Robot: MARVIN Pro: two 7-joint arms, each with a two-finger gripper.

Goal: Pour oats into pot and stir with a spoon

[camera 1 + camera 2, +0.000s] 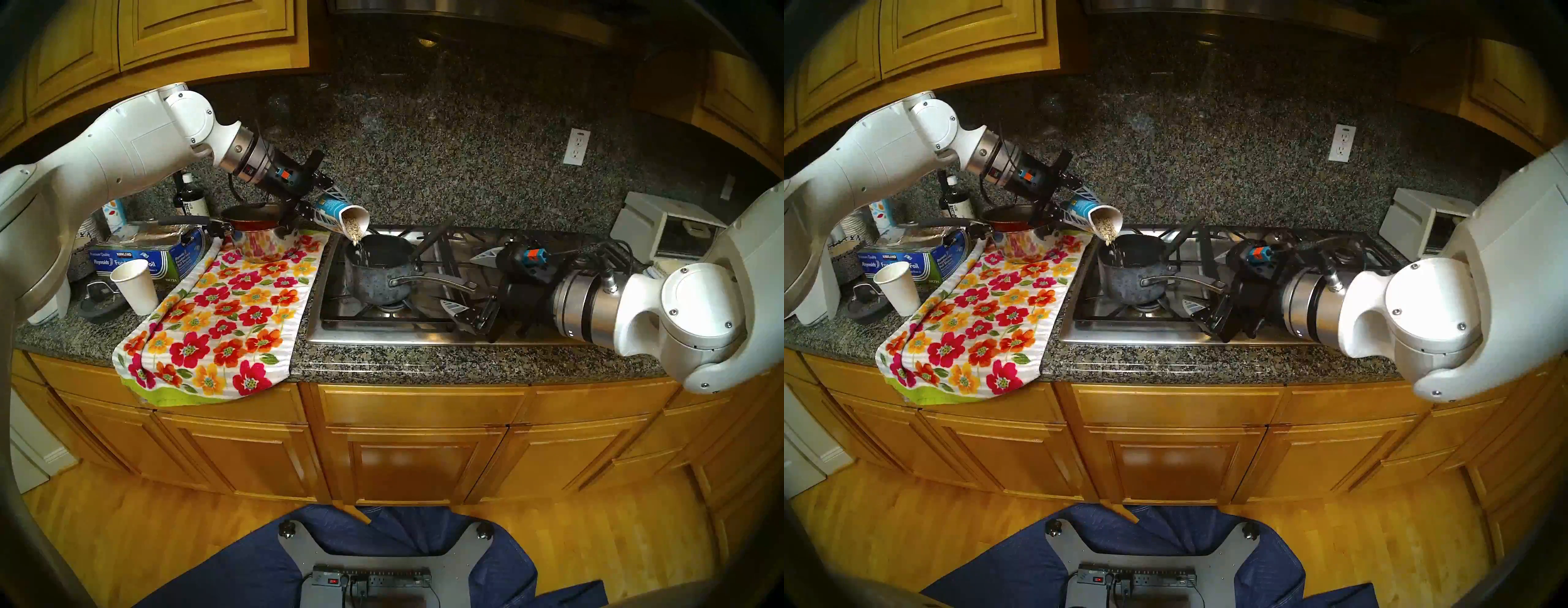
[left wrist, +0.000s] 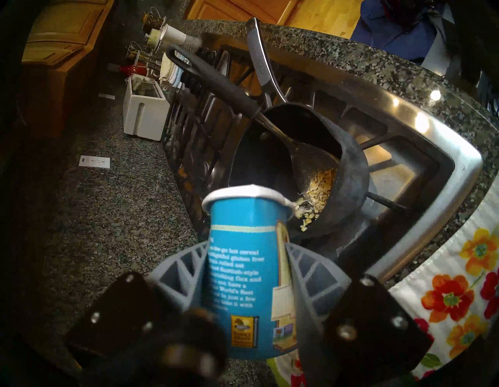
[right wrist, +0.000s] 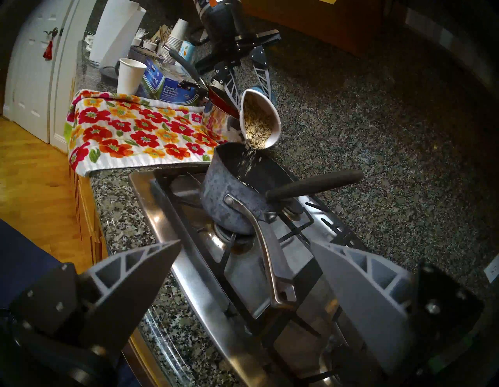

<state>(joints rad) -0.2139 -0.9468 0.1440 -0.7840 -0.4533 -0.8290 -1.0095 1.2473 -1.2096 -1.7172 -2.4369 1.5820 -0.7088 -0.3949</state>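
Speckled granite backsplash (image 1: 424,140), honey-wood cabinets (image 1: 420,446), wood floor (image 1: 140,530), white wall outlet (image 1: 577,146)

Head pair high, looking down across the table (image 1: 382,365), nearly identical, left wrist close behind its oatmeal cup (image 2: 243,270) above the pot (image 2: 348,173), right wrist low along the pot's handle (image 3: 259,243), all views sharing the pot
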